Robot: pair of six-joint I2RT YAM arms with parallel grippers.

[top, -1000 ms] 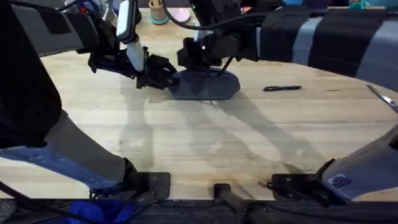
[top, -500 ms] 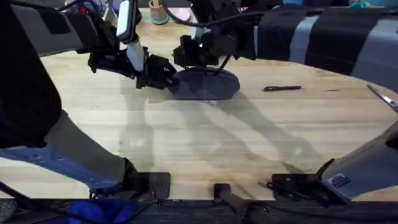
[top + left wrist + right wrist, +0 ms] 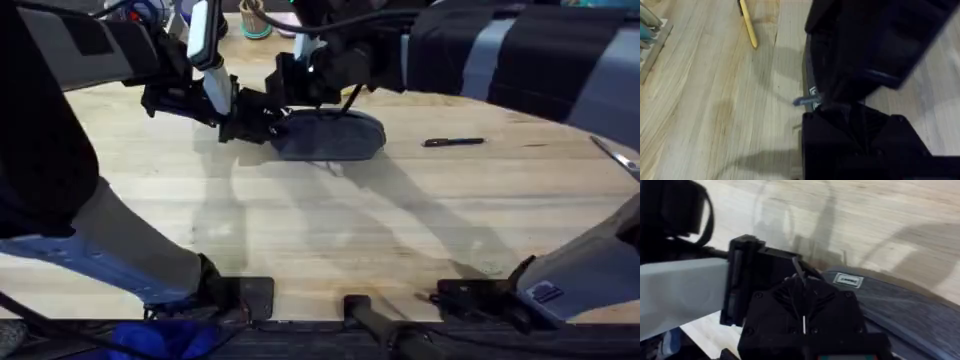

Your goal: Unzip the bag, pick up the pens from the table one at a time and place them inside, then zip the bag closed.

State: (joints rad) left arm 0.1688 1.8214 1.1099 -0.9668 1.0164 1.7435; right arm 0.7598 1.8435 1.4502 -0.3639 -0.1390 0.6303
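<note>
On the far half of the table, both arms meet at one end of the pouch.

Table (image 3: pixel 330 240): a wide, pale wooden top with plank grain, bare across its near half and crossed by soft shadows of the arms.

Bag (image 3: pixel 330 137): a blue-grey pouch lying flat toward the far edge, a little left of centre. The right wrist view shows a small sewn label near its end.

Left gripper (image 3: pixel 262 118): reaches in from the left and sits against the left end of the bag. In its own wrist view the fingers are pressed together at the end of the pouch, where a small blue tab sticks out; whether they actually pinch that tab I cannot tell.

Right gripper (image 3: pixel 300 85): comes across from the right and hangs over the same end of the bag, just beside the left one. Its fingers look drawn together in its wrist view, but what they hold, if anything, I cannot tell.

Black pen (image 3: pixel 453 142): lies on the bare wood to the right of the bag, well apart from it.

Yellow pen (image 3: pixel 748 26): lies on the wood beyond the bag's end, seen from the left wrist.

Scissors (image 3: pixel 615 156): at the right edge of the table.

Room: a cup (image 3: pixel 252 18) holding sticks stands at the far edge, with clutter behind.
</note>
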